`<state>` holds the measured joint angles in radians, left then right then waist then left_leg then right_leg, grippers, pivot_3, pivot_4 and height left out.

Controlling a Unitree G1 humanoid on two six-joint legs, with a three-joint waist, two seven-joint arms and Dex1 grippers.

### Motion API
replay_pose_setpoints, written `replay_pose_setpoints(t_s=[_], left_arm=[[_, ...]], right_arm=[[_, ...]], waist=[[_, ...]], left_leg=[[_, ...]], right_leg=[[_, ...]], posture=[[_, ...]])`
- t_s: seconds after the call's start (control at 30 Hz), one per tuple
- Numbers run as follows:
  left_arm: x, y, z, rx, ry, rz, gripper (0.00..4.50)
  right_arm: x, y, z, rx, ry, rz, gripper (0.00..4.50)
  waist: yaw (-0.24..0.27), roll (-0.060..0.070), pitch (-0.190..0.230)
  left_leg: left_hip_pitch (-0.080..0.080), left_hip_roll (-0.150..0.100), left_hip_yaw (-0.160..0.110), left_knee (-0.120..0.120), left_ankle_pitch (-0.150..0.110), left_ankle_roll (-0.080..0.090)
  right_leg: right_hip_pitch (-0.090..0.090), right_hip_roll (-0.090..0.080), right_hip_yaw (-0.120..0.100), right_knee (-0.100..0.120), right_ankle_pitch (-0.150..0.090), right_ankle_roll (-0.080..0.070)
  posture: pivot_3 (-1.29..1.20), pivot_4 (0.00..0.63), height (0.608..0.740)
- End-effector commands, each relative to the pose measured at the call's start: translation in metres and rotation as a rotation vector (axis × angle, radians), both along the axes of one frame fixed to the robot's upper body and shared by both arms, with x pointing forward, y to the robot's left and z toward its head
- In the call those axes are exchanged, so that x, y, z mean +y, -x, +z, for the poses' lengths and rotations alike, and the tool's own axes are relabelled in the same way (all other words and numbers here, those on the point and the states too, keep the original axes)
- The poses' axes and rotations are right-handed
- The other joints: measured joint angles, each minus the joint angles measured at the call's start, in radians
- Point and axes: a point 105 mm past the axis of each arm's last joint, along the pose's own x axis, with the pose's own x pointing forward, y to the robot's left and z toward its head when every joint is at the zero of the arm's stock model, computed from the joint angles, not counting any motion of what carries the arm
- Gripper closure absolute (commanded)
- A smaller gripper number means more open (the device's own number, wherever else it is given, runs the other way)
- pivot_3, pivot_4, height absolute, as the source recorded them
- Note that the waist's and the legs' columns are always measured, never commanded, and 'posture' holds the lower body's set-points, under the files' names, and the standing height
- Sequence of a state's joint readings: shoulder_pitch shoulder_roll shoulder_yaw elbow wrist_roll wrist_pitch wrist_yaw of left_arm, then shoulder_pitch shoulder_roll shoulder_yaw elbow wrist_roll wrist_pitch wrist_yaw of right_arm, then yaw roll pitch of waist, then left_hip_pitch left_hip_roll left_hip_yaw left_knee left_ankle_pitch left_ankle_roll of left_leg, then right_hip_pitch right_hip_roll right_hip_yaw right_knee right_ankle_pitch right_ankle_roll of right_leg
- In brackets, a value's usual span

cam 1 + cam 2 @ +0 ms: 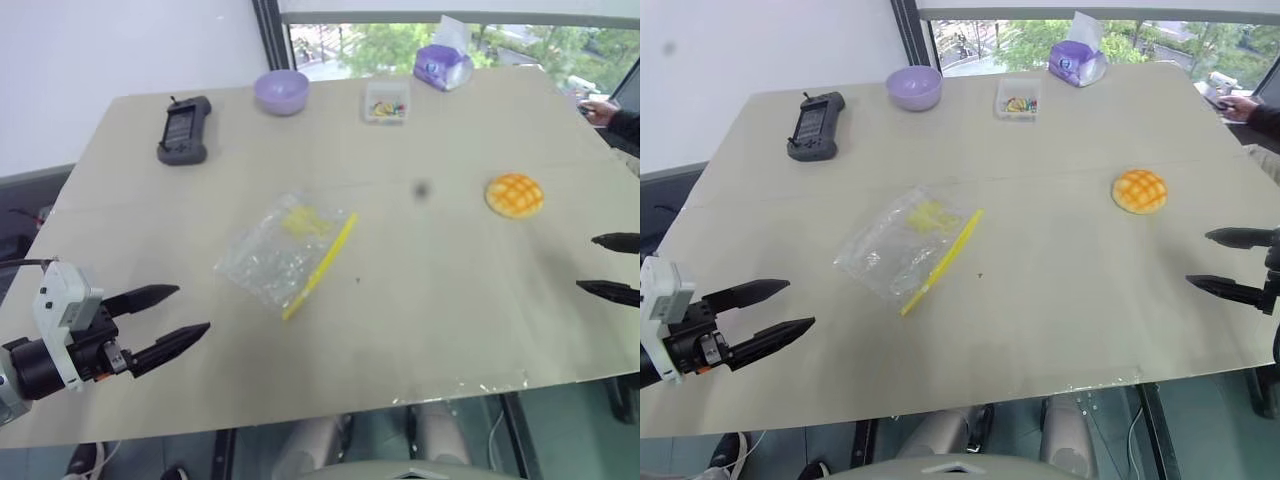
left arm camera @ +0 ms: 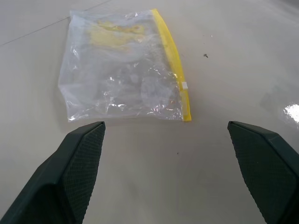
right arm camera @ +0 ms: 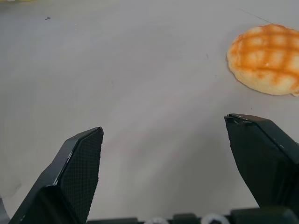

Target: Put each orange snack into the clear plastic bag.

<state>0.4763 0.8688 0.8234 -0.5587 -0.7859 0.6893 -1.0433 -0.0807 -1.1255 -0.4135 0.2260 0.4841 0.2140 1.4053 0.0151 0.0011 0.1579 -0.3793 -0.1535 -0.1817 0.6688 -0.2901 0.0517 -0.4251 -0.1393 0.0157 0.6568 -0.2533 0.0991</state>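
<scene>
One orange snack [image 1: 515, 194], a round domed bun with a scored grid, lies on the table at the right; it also shows in the right wrist view [image 3: 266, 58]. The clear plastic bag [image 1: 283, 252] lies flat near the table's middle, its yellow zip strip [image 1: 320, 266] on its right edge, and is seen again in the left wrist view [image 2: 122, 70]. My left gripper [image 1: 180, 315] hovers open near the front left, pointing toward the bag, with nothing between its fingers. At the right edge my right gripper [image 1: 612, 266] is open and empty, a little in front of the bun.
Along the far side of the beige table [image 1: 420, 330] sit a black handheld controller [image 1: 184, 130], a purple bowl [image 1: 281, 91], a small clear box of colourful bits [image 1: 386, 103] and a purple tissue pack [image 1: 444, 66]. A person's hand [image 1: 598, 110] shows at the far right.
</scene>
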Motion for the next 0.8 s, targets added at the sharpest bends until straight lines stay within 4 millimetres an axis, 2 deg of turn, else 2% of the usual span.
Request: replay_pose_setpoints(t_s=[0.03,0.13,0.7,0.8], left_arm=[[0.001,-0.001,0.011,-0.066,-0.035,0.005,0.05],[0.004,-0.008,0.014,-0.095,-0.042,0.035,0.05],[0.006,-0.013,0.008,-0.109,-0.089,0.042,0.05],[0.004,-0.013,0.003,-0.102,-0.143,0.022,0.05]], right_arm=[[0.0,-0.001,0.013,-0.079,-0.016,0.01,0.0],[0.003,-0.002,0.012,-0.094,-0.025,0.011,0.0],[0.006,-0.004,0.015,-0.102,-0.038,0.012,0.0],[0.006,-0.006,0.015,-0.105,-0.041,0.01,0.0]], waist=[[0.0,0.0,0.0],[0.0,0.0,0.0],[-0.001,0.0,0.0],[-0.001,0.0,0.0]], left_leg=[[0.0,0.0,0.0,0.0,0.0,0.0],[0.0,0.0,0.0,0.0,0.0,0.0],[0.0,0.0,0.0,0.0,0.0,0.0],[0.0,0.0,0.0,0.0,0.0,0.0]], right_leg=[[0.0,0.0,0.0,0.0,0.0,0.0],[0.0,0.0,0.0,0.0,0.0,0.0],[0.0,0.0,0.001,0.0,0.0,0.0],[0.0,0.0,0.001,0.0,0.0,0.0]], posture=[[0.0,0.15,0.736],[0.0,0.15,0.736],[0.0,0.15,0.736],[0.0,0.15,0.736]])
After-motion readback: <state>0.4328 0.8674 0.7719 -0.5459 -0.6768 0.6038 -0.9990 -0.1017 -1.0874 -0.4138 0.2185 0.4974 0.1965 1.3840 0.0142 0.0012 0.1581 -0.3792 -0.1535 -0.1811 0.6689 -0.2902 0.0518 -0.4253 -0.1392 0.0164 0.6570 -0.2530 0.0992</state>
